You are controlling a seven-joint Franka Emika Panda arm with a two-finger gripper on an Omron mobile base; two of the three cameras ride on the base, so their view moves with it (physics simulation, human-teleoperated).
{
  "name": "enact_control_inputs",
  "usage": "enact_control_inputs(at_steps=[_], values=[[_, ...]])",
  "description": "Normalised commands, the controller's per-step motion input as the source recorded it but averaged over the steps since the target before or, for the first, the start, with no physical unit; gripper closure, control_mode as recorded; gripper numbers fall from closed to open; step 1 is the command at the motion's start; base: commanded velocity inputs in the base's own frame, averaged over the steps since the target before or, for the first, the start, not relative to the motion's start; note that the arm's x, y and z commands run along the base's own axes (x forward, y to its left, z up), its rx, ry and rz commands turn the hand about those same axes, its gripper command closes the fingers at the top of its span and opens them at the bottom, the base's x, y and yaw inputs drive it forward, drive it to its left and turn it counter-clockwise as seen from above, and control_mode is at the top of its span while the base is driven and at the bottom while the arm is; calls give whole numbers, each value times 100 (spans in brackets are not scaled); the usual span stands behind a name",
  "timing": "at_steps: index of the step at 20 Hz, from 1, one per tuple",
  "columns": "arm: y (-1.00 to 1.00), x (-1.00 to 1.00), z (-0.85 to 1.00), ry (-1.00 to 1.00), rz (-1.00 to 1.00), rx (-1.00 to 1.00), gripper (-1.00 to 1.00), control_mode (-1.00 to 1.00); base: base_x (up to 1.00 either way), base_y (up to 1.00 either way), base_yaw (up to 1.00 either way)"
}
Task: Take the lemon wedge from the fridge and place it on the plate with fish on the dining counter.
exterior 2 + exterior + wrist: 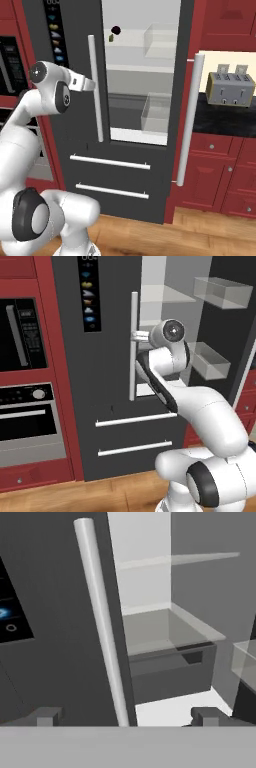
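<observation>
The fridge (112,381) has its left door closed and its right door (186,100) swung open on a white inside. A tiny yellow-green lemon wedge (111,38) lies on the upper shelf next to a small dark lump (116,31). My gripper (90,85) hovers at the left door's long pale handle (96,90), well below and left of the wedge. In the hand view the gripper (126,716) is open, its fingertips (47,716) wide apart and the handle (102,637) running between them, nothing gripped. The plate with fish and the dining counter are out of view.
Clear bins (222,292) hang on the open door, and another bin (156,112) sits low inside. Two drawers (135,433) run below the doors. Black ovens (25,386) in red cabinetry stand to the left. A toaster (230,89) rests on the black wall counter to the right.
</observation>
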Motion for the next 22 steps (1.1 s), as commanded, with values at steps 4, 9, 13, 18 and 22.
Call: enact_control_inputs(at_steps=[4,9,13,18,22], values=[[0,6,-14,4,3,1,-100,-100,0,0,0],[13,43,-6,16,1,0,-100,-100,0,0,0],[32,49,0,16,0,0,-100,-100,0,0,0],[5,18,-62,-9,5,-13,-100,-100,0,0,0],[0,19,-59,-14,7,-5,-100,-100,0,0,0]])
